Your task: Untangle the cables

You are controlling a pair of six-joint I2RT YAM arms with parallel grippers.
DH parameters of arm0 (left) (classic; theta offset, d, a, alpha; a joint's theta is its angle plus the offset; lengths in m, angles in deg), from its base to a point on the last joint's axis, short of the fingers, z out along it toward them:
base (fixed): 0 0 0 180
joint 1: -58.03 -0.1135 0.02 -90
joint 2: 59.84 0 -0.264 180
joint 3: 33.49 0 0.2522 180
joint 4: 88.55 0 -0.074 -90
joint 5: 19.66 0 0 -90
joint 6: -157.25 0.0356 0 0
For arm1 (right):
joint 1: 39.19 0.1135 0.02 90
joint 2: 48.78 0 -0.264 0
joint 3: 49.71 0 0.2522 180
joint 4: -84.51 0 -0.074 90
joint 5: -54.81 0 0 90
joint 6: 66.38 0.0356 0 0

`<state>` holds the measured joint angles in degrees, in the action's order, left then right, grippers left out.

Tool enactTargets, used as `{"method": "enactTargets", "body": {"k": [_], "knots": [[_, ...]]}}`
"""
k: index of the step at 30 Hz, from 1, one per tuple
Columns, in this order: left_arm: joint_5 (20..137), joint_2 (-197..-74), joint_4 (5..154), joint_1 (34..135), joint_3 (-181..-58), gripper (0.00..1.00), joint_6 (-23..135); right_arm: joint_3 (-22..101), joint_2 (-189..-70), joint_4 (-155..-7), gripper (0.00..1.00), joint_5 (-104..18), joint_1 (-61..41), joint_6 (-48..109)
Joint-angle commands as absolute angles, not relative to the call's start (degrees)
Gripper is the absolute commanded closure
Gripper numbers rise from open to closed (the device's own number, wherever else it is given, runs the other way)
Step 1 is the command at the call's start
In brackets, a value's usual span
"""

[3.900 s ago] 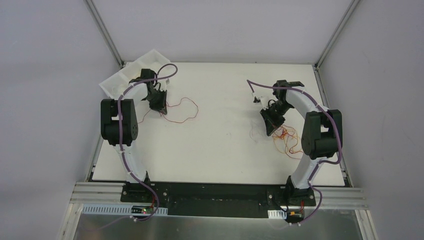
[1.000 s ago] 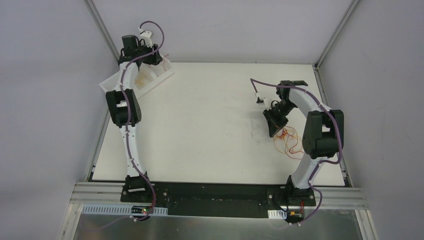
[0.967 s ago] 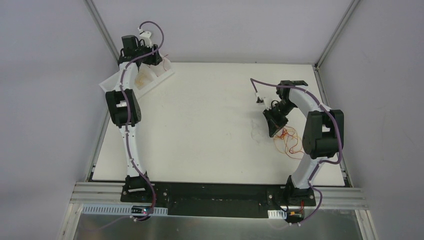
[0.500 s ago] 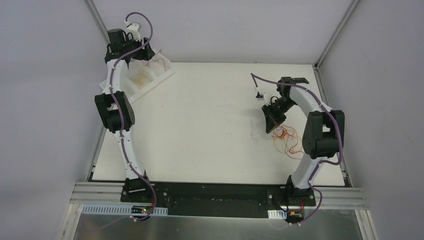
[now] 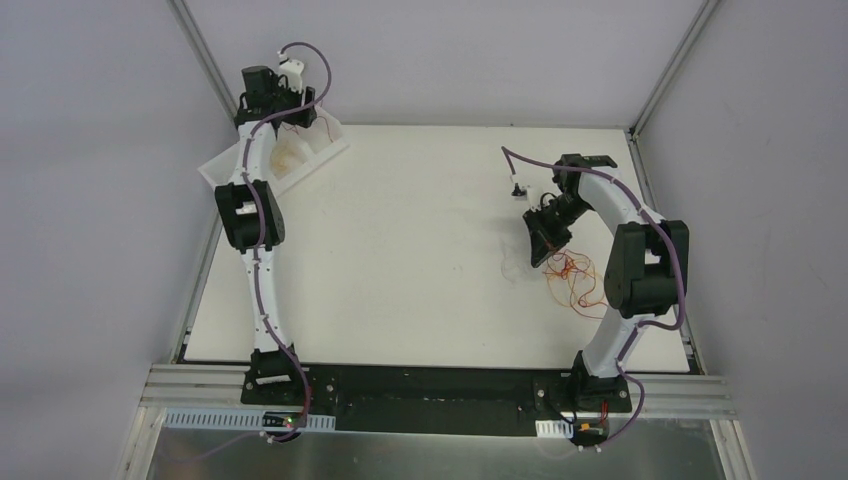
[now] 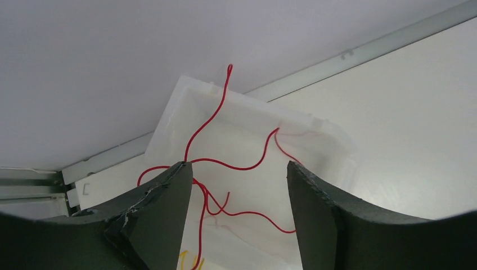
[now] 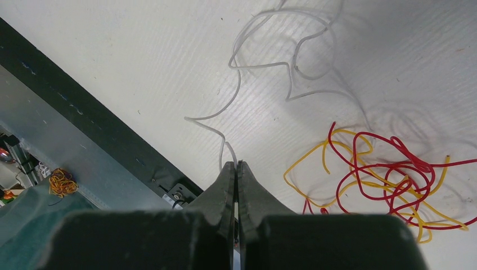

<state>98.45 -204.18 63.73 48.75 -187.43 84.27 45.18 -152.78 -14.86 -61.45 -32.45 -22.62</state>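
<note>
Over the white tray (image 6: 247, 97) at the table's far left corner, my left gripper (image 6: 237, 166) stands open. A thin red cable (image 6: 209, 121) lies looped in the tray; it touches the left fingertip (image 6: 179, 169) and one end pokes up over the tray's far rim. A bit of yellow cable (image 6: 185, 260) shows lower in the tray. On the right, my right gripper (image 7: 237, 163) is shut on a pale white cable (image 7: 264, 64) that curls over the table. Beside it lies a tangle of red and yellow cables (image 7: 382, 174), also visible in the top view as the tangle (image 5: 575, 280).
The tray (image 5: 325, 150) sits askew against the back-left frame post. A black strip and metal rail (image 7: 84, 107) run along the table's near edge, close to the right gripper. Grey walls close in the back and both sides.
The left arm carried the red cable from the table to the tray, and its jaws have opened there. It swung left, then back right. The right gripper stayed shut on the white cable.
</note>
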Motion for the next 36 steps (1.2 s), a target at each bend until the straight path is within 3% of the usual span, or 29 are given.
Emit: {"method": "enactTargets", "body": {"k": [1,4,7,8,9,10,24,31,32,34,36], "knots": [[90.0,-208.7,63.7,49.2,-192.5,0.37,96.3,46.1,-151.4,-13.6,1.00,-62.3,-32.2,-20.6],[88.1,-210.4,64.0,49.2,-193.1,0.41,100.1,45.9,-151.7,-13.8,1.00,-62.1,-32.1,-19.9],[89.0,-210.3,63.9,49.1,-192.5,0.57,99.5,46.3,-152.2,-13.7,1.00,-61.7,-32.1,-19.7],[89.8,-210.1,63.9,49.1,-192.1,0.66,99.3,46.5,-152.4,-13.6,1.00,-61.6,-32.1,-19.7],[90.2,-209.7,63.9,49.1,-191.7,0.87,99.1,46.8,-152.5,-13.4,1.00,-61.5,-32.1,-19.8],[90.5,-209.2,64.4,49.1,-191.3,1.00,98.5,47.1,-152.8,-13.2,1.00,-61.5,-32.0,-20.0],[103.2,-194.6,65.3,44.9,-177.4,1.00,94.9,46.1,-152.2,-13.5,1.00,-61.0,-32.1,-21.2],[106.8,-193.6,63.4,43.5,-177.3,1.00,91.0,44.5,-151.6,-13.8,1.00,-60.9,-32.1,-21.2],[105.3,-194.5,63.5,43.7,-178.6,0.94,90.1,44.4,-151.6,-13.8,1.00,-61.0,-32.1,-21.1],[102.3,-196.7,64.1,44.1,-181.7,0.64,88.9,44.4,-151.7,-13.9,1.00,-61.2,-32.1,-20.8],[97.8,-199.0,65.9,45.1,-184.0,0.51,90.0,44.4,-152.0,-13.9,1.00,-61.4,-32.1,-20.5]]}}
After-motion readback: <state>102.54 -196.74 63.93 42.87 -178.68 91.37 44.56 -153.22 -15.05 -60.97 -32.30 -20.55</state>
